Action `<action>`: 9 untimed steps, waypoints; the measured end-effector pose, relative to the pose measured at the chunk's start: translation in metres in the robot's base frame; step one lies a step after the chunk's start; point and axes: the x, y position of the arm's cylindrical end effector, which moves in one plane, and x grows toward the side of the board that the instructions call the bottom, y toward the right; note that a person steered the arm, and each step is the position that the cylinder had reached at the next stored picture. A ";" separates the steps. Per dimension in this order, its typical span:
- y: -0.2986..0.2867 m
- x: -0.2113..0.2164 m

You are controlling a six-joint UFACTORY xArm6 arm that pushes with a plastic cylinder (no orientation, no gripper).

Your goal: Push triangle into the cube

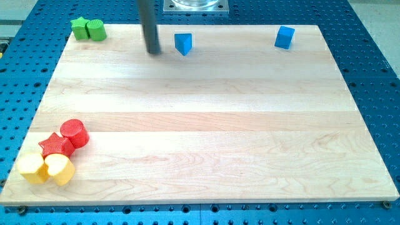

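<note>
A blue triangle block point(183, 44) sits near the view's top, left of centre, on the wooden board point(206, 125). A blue cube point(284, 37) sits near the top right, well apart from the triangle. My tip point(153, 52) is on the board just left of the triangle, a small gap between them.
A green star block point(79, 27) and a green cylinder point(95, 29) touch at the top left corner. At the bottom left a red cylinder point(74, 132), a red star point(56, 146), a yellow block point(32, 167) and a yellow heart-like block point(60, 169) cluster together.
</note>
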 end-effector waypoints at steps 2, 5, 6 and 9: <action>-0.012 -0.010; 0.091 -0.026; 0.093 -0.045; 0.185 -0.015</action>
